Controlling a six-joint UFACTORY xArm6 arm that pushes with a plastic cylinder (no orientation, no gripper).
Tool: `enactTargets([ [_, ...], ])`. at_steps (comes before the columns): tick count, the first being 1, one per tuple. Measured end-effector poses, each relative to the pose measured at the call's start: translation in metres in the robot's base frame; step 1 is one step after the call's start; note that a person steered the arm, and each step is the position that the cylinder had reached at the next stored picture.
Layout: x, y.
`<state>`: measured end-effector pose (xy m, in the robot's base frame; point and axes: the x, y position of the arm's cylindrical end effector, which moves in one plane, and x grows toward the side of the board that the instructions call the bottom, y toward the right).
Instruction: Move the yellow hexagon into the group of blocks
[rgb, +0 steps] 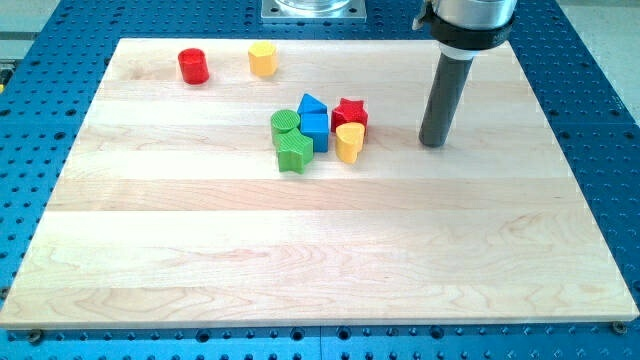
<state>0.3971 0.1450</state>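
Observation:
The yellow hexagon (262, 59) stands alone near the board's top edge, left of centre. A red cylinder (193, 66) stands to its left. The group sits at the board's middle top: a green cylinder (285, 123), a green star-like block (293, 154), a blue triangular block (311, 104), a blue cube (316, 130), a red star (349, 113) and a yellow rounded block (348, 142). My tip (433, 144) rests on the board to the right of the group, well apart from the yellow rounded block and far from the yellow hexagon.
The wooden board (320, 260) lies on a blue perforated table (600, 120). The rod's wide collar (467, 25) hangs over the board's top right edge. A grey metal mount (313, 10) sits past the top edge.

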Motion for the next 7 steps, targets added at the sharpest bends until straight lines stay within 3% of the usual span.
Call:
enactTargets([
  [1, 0.002, 0.0],
  [2, -0.032, -0.008],
  [3, -0.122, -0.053],
  [4, -0.183, -0.109],
  [5, -0.175, -0.179],
  [7, -0.174, -0.201],
])
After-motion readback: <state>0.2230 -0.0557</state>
